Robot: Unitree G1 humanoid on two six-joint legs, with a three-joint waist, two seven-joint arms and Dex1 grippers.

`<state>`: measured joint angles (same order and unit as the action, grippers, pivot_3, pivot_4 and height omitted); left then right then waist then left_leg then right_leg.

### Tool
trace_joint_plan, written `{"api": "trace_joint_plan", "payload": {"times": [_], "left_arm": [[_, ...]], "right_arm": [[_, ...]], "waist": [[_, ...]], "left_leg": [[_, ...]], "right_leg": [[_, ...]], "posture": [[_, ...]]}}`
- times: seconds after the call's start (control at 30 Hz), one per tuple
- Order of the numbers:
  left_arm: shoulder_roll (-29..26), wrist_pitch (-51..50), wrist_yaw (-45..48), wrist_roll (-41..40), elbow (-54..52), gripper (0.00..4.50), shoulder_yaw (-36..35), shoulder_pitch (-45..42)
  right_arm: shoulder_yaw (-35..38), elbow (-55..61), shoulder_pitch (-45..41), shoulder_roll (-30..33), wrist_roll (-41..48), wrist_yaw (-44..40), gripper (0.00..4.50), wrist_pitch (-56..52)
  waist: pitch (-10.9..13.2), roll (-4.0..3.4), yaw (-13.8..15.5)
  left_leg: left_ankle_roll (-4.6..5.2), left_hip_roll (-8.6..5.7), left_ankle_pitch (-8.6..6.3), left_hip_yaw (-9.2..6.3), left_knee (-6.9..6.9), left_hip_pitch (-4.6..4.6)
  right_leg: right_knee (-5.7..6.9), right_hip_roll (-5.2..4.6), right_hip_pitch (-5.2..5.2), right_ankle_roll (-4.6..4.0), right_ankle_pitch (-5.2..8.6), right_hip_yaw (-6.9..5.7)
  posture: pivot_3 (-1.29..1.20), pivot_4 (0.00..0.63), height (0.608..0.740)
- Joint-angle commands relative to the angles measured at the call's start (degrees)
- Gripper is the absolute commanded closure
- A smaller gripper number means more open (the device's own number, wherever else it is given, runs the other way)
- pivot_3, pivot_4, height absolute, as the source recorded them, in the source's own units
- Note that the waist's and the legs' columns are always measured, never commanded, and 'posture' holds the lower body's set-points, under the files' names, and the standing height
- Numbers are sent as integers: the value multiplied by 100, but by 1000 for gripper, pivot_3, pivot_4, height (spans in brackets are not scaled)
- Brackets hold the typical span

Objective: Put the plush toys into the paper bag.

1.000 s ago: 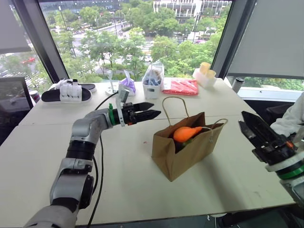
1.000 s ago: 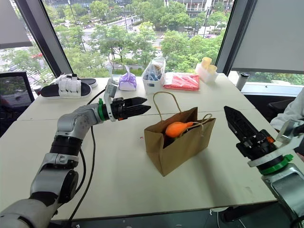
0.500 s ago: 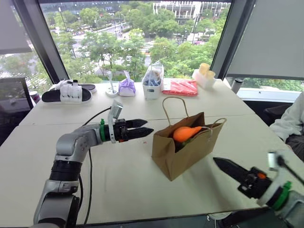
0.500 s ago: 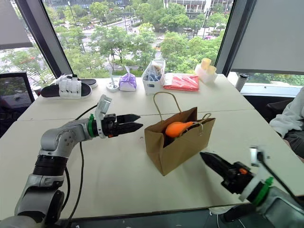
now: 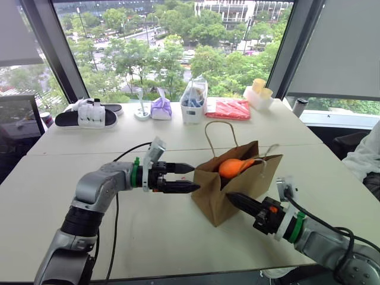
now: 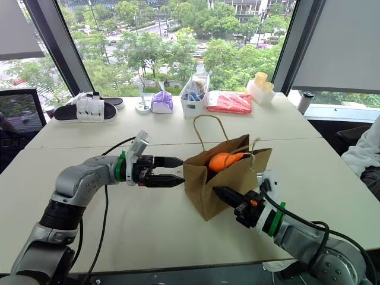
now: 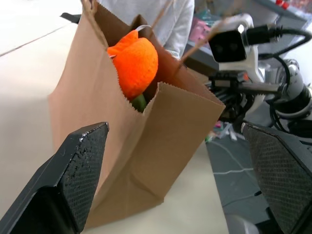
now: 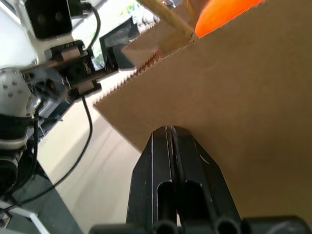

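The brown paper bag [image 5: 237, 187] stands upright at the table's middle, its mouth open. The orange plush toy [image 5: 234, 167] sticks out of the top. A bit of the green plush toy [image 7: 139, 101] shows under it inside the bag. My left gripper [image 5: 194, 178] is open and level, its fingertips just off the bag's left wall, with nothing between them. My right gripper [image 5: 230, 197] is shut on nothing. In the right wrist view its tip [image 8: 170, 130] is right at the bag's front wall.
Along the window edge of the white table [image 5: 154, 237] lie a black sandal with a white object [image 5: 89, 116], a purple pouch [image 5: 160, 108], a clear bag of blue items [image 5: 193, 101], a red packet [image 5: 228, 109] and yellow cups [image 5: 259, 88]. A black cable [image 5: 127, 151] trails from my left arm. A person's sleeve [image 5: 365, 151] shows at right.
My right gripper has shut and swung down and left from the table's right side to the bag's front wall. My left gripper, still open, has drawn back and sunk beside the bag.
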<state>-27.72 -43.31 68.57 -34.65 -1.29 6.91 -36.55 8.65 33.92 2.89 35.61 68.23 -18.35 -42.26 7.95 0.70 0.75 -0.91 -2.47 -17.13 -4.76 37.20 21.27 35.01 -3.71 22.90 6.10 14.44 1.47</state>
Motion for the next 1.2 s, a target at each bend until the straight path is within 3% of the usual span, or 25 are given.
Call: {"api": "trace_joint_plan", "payload": {"times": [0.03, 0.37, 0.6, 0.7, 0.93, 0.97, 1.2], "left_arm": [[121, 317, 114, 189, -234, 0, 359, -76], [533, 601, -154, 370, -235, 0, 649, -84], [869, 1201, -681, 1108, 228, 0, 903, -69], [952, 1268, -754, 1241, 240, 894, 981, -55], [1121, 1245, -925, 1281, 170, 4152, 969, 9], [1120, 1243, -934, 1281, 164, 4359, 960, 10], [1106, 1796, -1076, 1610, 434, 4359, 908, -187]], "right_arm": [[-86, 4, -137, -135, -100, 5, 4446, 4], [-138, -134, -460, -391, -84, 144, 4446, -213], [-68, -127, -511, -494, 20, 206, 4446, -320], [-38, -102, -517, -528, 49, 230, 4500, -342], [14, -22, -444, -556, 120, 289, 4500, -335], [34, -3, -424, -552, 140, 293, 4500, -331], [439, 269, -13, -348, 593, 118, 4500, -292]], "waist": [[0, -1, 3], [0, -1, -2], [0, 0, -4], [0, 0, -6], [0, 0, -4], [0, 0, -3], [-1, 0, -2]], "left_leg": [[0, 0, 0, 0, 0, 0], [1, 1, 0, 0, -1, 2], [1, -1, 0, 0, 0, 1], [1, -1, 0, 0, -1, 1], [1, -1, 0, -1, 0, 1], [1, -1, 0, -1, 0, 1], [1, -2, 0, -1, 1, 1]], "right_leg": [[0, 0, 0, 0, 0, 0], [3, 1, 4, 1, 0, 0], [2, 4, 2, 1, -1, -1], [3, 4, 3, 2, -1, -1], [4, 4, 2, 2, -1, -1], [5, 4, 2, 2, -1, -1], [4, 4, 0, 2, -1, -2]], "posture": [[0, 150, 740], [0, 150, 740], [0, 150, 740], [0, 150, 740], [0, 150, 740], [0, 150, 740], [0, 150, 740]]}}
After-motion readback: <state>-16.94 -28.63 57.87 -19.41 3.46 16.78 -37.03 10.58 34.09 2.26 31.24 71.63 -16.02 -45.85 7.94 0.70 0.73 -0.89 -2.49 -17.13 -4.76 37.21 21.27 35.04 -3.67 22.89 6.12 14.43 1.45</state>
